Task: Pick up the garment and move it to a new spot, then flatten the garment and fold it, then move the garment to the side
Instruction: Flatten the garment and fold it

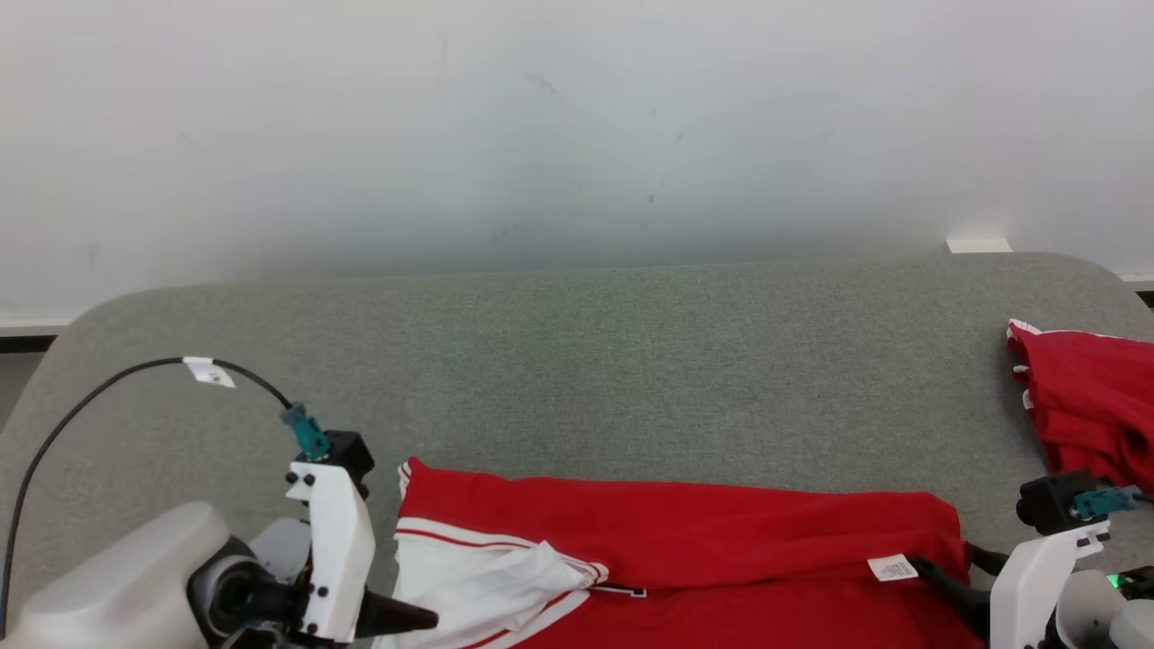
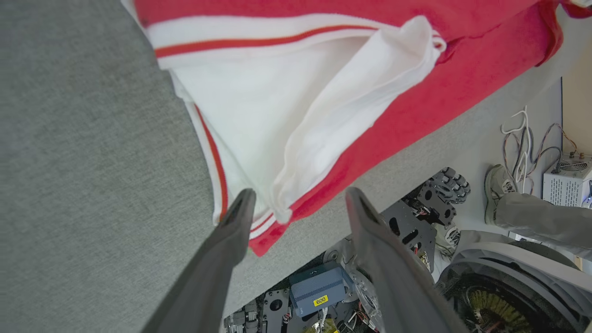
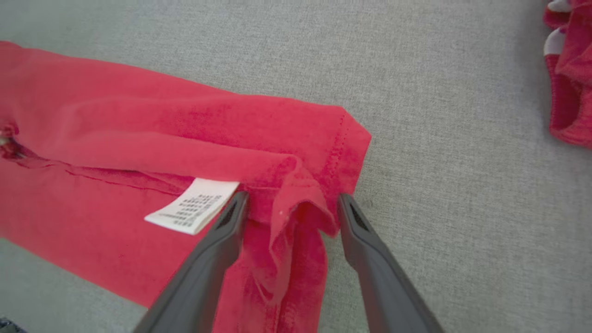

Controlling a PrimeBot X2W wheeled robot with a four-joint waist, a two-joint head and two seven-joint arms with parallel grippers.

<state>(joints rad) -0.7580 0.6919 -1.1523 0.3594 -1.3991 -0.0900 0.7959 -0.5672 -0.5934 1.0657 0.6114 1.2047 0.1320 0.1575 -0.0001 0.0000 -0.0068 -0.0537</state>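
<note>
The garment [image 1: 685,541] is red with a white, red-striped part and lies on the grey table [image 1: 577,361] near its front edge. My left gripper [image 1: 410,619] is at the garment's left end. In the left wrist view the left gripper [image 2: 300,199] is open, and the garment's [image 2: 323,115] white and red corner lies between the fingers without being pinched. My right gripper [image 1: 933,572] is at the garment's right end by a white label [image 1: 892,568]. In the right wrist view the right gripper [image 3: 292,201] is open astride a raised fold of the garment [image 3: 185,138], next to the label [image 3: 194,206].
Another red garment [image 1: 1091,406] lies bunched at the table's right edge, also the red garment [image 3: 571,69] at the upper right of the right wrist view. Below the table's front edge are the robot's base, a person's shoe [image 2: 497,185], cables and a white box [image 2: 571,182].
</note>
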